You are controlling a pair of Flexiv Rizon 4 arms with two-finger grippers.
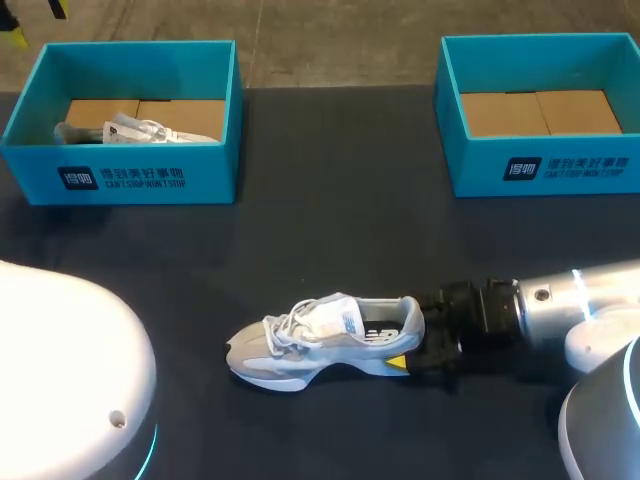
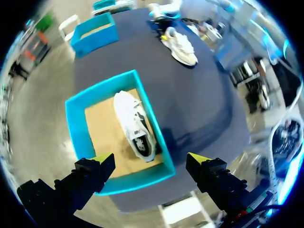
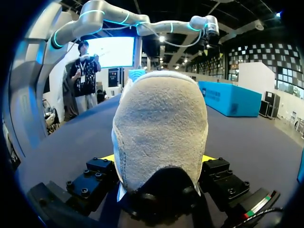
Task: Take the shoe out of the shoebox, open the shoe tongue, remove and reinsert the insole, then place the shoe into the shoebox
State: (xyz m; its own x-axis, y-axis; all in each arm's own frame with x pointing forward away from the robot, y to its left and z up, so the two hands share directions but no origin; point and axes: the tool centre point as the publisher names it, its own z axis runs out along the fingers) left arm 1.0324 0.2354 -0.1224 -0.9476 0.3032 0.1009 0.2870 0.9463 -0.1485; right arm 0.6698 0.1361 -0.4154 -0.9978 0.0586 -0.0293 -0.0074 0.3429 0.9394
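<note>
Sneaker (image 1: 325, 340) lay unboxed, lower centre; right gripper (image 3: 158, 159) clamped its heel; left gripper (image 2: 149, 161) gaped empty. Only removal looked done.

A grey-and-white shoe (image 1: 325, 340) with white laces stands on its sole on the dark table (image 1: 350, 230), near the robot's edge. Its toe points toward the robot's left, and its padded heel is pinched from both sides by the right gripper (image 1: 408, 335). Its tongue stands up behind the laces. Two open teal shoeboxes sit at the far edge, well apart. The left shoebox (image 1: 150, 175) holds a second shoe (image 1: 135, 130), white with dark patches, lying on the brown cardboard floor close to one long wall. The right shoebox (image 1: 540, 165) shows its cardboard floor.
</note>
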